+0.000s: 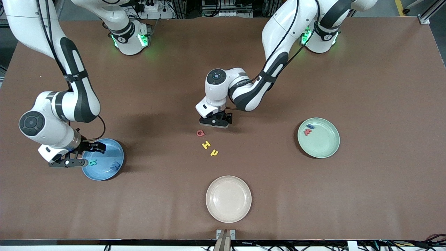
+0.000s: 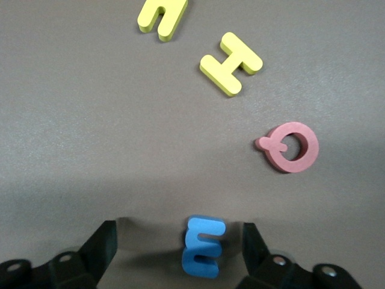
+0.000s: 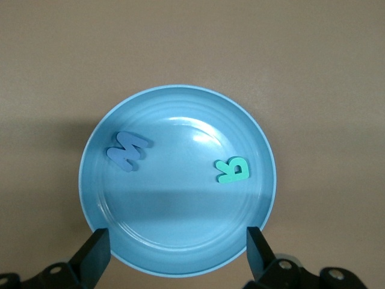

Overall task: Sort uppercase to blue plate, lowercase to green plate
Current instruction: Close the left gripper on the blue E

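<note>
On the worktop (image 1: 223, 52), the Q (image 1: 200, 132), the H (image 1: 206, 144) and the h-like letter (image 1: 214, 152) lie in a short row near the middle, each nearer the front camera than the one before. The m (image 2: 203, 247) lies between the left tool's (image 1: 216, 120) spread fingers, just beside the Q. The blue plate (image 1: 103, 174), toward the right arm's end, holds the W (image 1: 114, 166) and the R (image 1: 92, 162), with the right tool (image 1: 68, 162) over its rim. The green plate (image 1: 324, 146), toward the left arm's end, holds two letters (image 1: 308, 129). A third plate (image 1: 228, 198) sits nearest the camera.

Glossy blue plate (image 3: 180, 253), matt table (image 1: 366, 195)
</note>
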Controlling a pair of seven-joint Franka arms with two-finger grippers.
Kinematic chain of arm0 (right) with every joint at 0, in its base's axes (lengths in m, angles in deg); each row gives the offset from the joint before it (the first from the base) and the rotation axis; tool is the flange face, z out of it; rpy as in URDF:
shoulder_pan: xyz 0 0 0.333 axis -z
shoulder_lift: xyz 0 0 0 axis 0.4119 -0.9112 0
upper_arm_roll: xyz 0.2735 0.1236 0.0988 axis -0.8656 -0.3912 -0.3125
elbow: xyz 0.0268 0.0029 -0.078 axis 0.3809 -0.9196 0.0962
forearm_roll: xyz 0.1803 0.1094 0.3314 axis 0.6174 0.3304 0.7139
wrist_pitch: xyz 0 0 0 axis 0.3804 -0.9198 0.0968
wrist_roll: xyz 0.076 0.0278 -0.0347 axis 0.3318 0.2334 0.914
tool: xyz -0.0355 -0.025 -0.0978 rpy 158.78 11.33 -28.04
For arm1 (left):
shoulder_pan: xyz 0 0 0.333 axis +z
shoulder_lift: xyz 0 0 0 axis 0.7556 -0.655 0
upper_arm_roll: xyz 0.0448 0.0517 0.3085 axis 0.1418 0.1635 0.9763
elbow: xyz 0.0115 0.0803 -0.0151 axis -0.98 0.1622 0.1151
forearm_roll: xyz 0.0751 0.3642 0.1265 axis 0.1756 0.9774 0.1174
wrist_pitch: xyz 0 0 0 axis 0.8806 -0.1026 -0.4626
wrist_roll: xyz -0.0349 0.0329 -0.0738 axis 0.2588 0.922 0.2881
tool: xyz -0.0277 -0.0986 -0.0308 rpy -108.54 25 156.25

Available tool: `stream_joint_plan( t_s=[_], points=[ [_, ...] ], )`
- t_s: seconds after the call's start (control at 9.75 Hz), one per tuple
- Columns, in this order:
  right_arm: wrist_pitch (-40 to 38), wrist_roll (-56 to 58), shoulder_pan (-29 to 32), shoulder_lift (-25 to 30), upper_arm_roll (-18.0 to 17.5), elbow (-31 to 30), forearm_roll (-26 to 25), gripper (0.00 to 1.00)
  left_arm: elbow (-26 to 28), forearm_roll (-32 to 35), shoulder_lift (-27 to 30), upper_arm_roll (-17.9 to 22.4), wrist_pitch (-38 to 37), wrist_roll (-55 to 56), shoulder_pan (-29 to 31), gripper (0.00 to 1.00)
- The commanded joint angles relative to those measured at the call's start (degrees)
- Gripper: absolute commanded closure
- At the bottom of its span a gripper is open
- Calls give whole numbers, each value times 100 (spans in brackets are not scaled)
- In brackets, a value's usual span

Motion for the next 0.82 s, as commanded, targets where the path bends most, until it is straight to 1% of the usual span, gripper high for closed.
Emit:
stream_joint_plan(
  t_s=[0.0,0.41,0.62,0.72],
  points=[
    [-86,-79,1,-16,-6,105,32,0,-159,103,-112,76,-31,-152,-16,24],
    [-86,-79,10,-16,-6,114,32,0,-159,59,-130,77,-75,-153,-51,35],
    [-86,-79,1,-16,-6,114,32,0,-159,7,-156,68,-75,-92,-68,35],
    [-86,-79,1,-16,-6,114,32,0,-159,-246,-139,42,-75,-74,-68,35]
  ],
)
